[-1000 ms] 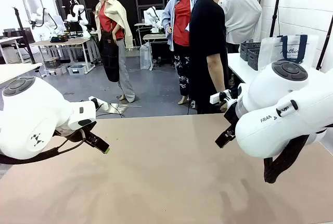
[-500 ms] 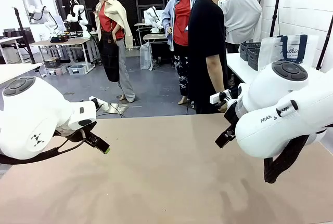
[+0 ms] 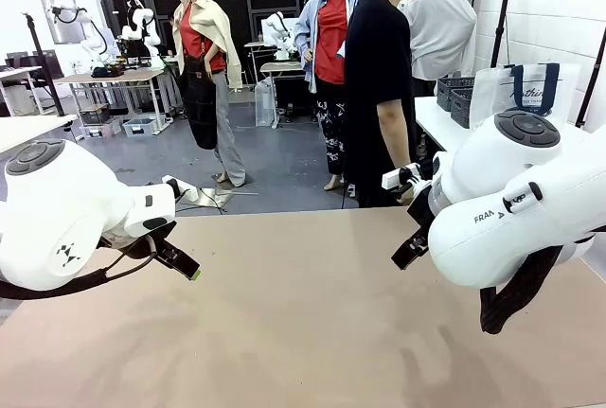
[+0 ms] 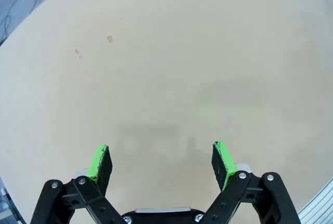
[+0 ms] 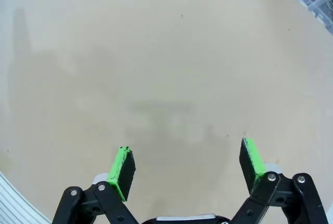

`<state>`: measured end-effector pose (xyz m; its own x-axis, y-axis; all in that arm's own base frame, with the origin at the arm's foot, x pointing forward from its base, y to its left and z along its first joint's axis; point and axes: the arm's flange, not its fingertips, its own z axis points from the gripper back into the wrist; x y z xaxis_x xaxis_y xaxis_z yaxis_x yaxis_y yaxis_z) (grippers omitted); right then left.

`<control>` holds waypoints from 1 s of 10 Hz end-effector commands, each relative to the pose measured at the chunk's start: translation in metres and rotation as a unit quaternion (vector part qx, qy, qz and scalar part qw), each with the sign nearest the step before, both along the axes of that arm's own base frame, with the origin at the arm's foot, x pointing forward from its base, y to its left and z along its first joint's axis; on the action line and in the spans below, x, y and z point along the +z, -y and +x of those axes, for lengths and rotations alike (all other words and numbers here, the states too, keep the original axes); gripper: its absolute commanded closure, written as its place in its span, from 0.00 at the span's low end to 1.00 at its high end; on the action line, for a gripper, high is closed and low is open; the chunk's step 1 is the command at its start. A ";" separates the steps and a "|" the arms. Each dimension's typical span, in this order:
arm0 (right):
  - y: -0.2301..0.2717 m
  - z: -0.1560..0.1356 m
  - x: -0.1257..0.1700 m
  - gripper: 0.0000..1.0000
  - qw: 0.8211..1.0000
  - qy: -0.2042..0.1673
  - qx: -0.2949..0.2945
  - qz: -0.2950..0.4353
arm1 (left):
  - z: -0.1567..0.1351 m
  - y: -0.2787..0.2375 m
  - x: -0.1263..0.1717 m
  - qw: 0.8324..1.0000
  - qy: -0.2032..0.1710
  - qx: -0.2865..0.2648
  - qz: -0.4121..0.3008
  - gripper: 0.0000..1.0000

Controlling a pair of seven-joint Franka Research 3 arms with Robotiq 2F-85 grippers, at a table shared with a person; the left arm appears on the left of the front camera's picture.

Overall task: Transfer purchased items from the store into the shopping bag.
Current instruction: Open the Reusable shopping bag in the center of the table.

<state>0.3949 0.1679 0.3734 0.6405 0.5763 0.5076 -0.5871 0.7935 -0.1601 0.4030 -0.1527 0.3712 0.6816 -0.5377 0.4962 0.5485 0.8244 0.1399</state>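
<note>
My left gripper (image 4: 162,161) hangs open over the bare tan table (image 4: 171,63), nothing between its green pads (image 4: 99,162). My right gripper (image 5: 188,164) is open too, above bare tabletop. In the front view the left gripper (image 3: 182,264) sits low at the left and the right gripper (image 3: 409,249) at the right. Far off on a white side table at the right stand the clear shopping bag (image 3: 526,94) with navy handles and dark grey lattice baskets (image 3: 458,97). The purchased items are out of view.
A person in a black shirt (image 3: 379,77) stands at the table's far edge, right of centre, with clothed mannequins behind. The bulky right arm (image 3: 521,209) fills the right side. The white side table (image 3: 437,124) lies beyond the table's right corner.
</note>
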 end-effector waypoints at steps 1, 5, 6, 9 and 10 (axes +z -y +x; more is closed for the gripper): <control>0.000 0.000 0.000 0.00 1.000 0.000 0.000 0.000 | 0.000 -0.001 0.000 1.000 0.000 0.001 -0.001 0.00; 0.000 0.000 0.000 0.00 1.000 0.000 0.000 0.000 | 0.000 -0.001 0.000 1.000 0.000 0.001 -0.001 0.00; 0.000 0.000 0.000 0.00 1.000 0.000 0.000 0.000 | 0.000 -0.001 0.000 1.000 0.000 0.001 -0.001 0.00; 0.000 0.000 0.000 0.00 1.000 0.000 0.000 0.000 | 0.000 -0.001 0.000 1.000 0.000 0.001 -0.001 0.00; 0.000 0.000 0.000 0.00 1.000 0.000 0.000 0.000 | 0.000 -0.001 0.000 1.000 0.000 0.001 -0.001 0.00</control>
